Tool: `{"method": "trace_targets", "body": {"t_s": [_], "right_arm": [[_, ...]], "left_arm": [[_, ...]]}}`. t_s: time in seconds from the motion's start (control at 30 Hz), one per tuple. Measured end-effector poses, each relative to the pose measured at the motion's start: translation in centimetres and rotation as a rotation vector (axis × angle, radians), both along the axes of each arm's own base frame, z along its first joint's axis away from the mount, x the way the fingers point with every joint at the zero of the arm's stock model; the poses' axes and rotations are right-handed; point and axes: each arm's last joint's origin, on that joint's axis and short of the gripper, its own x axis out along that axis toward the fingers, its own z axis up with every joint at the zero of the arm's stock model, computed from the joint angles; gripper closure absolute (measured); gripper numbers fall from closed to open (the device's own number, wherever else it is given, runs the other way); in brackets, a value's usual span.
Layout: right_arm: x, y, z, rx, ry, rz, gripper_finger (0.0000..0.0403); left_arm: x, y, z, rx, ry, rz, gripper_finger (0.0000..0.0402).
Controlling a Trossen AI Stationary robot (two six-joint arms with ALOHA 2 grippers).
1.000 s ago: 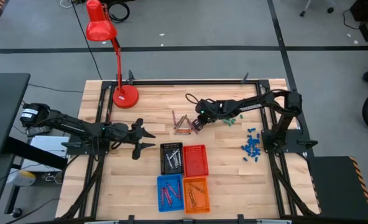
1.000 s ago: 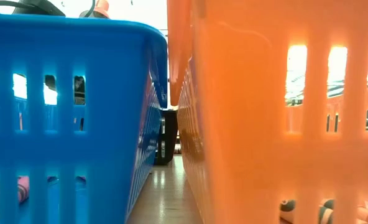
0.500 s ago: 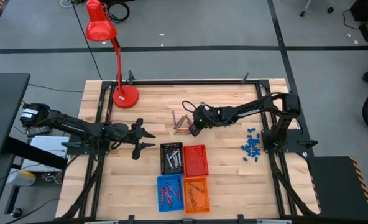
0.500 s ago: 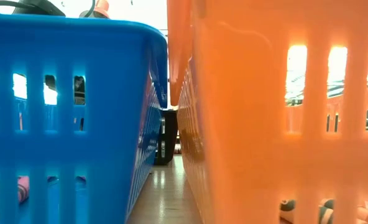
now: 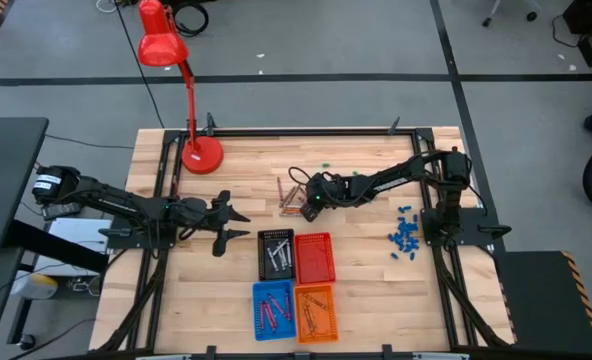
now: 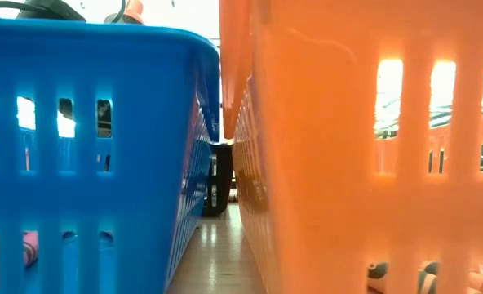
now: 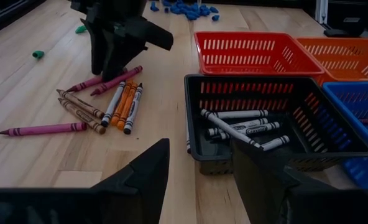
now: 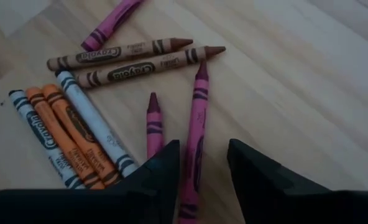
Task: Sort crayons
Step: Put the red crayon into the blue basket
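Several crayons (image 5: 291,200) lie loose on the wood table left of my right gripper (image 5: 309,203). In the right wrist view, two tan (image 8: 134,62), two orange (image 8: 66,127), two white-wrapped and three maroon-purple ones show. My right gripper (image 8: 202,158) is open, low over the pile. Its fingers stand on either side of a long maroon-purple crayon (image 8: 196,134) that lies flat on the table; I see no touch. My left gripper (image 5: 238,222) is open and empty at the table's left middle, and also shows in its wrist view (image 7: 199,168).
Four baskets stand near the front: black (image 5: 276,253) with pale crayons, red (image 5: 314,256), blue (image 5: 272,310) and orange (image 5: 315,312) with crayons. A red desk lamp (image 5: 202,155) stands at the far left. Blue pieces (image 5: 406,235) lie at the right. The two front baskets fill the low view.
My right gripper has moved a little toward the table's left, closer over the crayon pile, as its arm stretched out. The crayons have stayed where they were.
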Motion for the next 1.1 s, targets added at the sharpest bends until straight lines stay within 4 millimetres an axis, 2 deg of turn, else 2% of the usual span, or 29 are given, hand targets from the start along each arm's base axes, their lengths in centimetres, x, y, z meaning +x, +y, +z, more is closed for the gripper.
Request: {"method": "trace_targets", "body": {"t_s": [0.23,0.47,0.57,0.8,1.1], "right_arm": [[-0.2,-0.1,-0.1,0.020,0.023,-0.004,0.0280],[-0.6,-0.4,-0.3,0.046,0.058,-0.015,0.0358],[-0.7,-0.5,-0.3,0.051,0.067,-0.016,0.0380],[-0.5,-0.4,0.5,0.071,0.054,-0.023,0.0375],[1.0,0.2,2.9,0.082,0.062,0.007,0.0372]], "left_arm": [[0.0,0.0,0.0,0.000,0.000,0.000,0.0219],[0.0,0.0,0.0,0.001,0.000,-0.001,0.0219],[0.0,0.0,0.0,0.001,0.000,0.000,0.0219],[0.0,0.0,0.0,0.002,0.000,-0.001,0.0219],[0.0,0.0,0.0,0.002,0.001,-0.001,0.0219]]}}
